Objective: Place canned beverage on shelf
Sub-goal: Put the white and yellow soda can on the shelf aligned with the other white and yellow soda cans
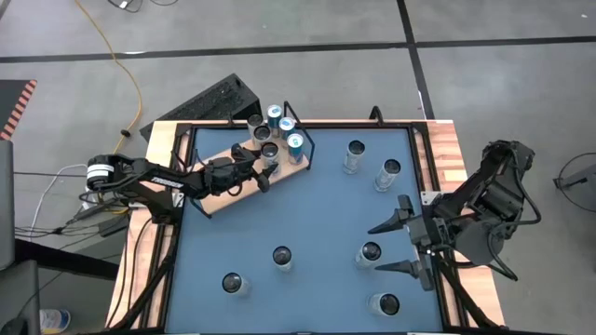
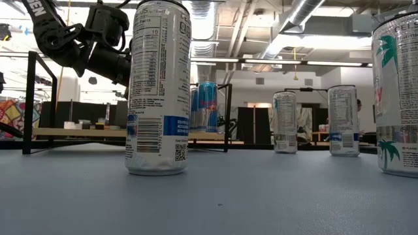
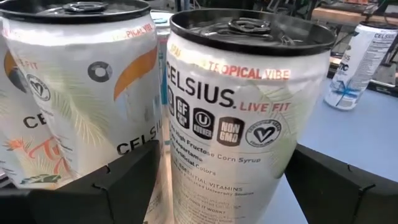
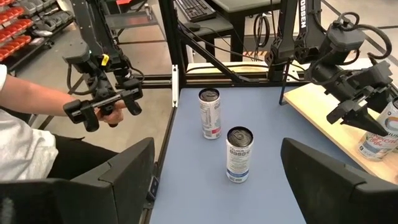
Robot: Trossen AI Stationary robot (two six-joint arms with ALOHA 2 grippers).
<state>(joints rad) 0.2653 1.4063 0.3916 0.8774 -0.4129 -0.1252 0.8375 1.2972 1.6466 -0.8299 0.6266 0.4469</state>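
Observation:
The shelf (image 1: 223, 186), a pale-wood board with a black wire frame (image 2: 29, 98), lies at the table's far left. Several cans stand upright on its far end, some white, some blue (image 2: 208, 106). My left gripper (image 1: 264, 164) reaches level over the board and is open. Its fingers (image 3: 118, 180) stand on either side of a white Celsius can (image 3: 242, 124), which stands beside another like it (image 3: 74, 93). My right gripper (image 1: 399, 247) hangs open high above the table's right side, with nothing between its fingers. My left gripper's fingers flank the upper wall of the white Celsius can (image 3: 186, 186), coming level from the table's left side. A strip of table shows between the can and one finger. I cannot tell whether the other finger touches it.
Several loose cans stand upright on the blue tabletop (image 1: 307, 214): two at the far right (image 1: 386, 174), two near the front middle (image 1: 282, 258), two under my right arm (image 1: 370, 253). A person's hand with a handheld controller (image 4: 102, 102) shows beyond the table.

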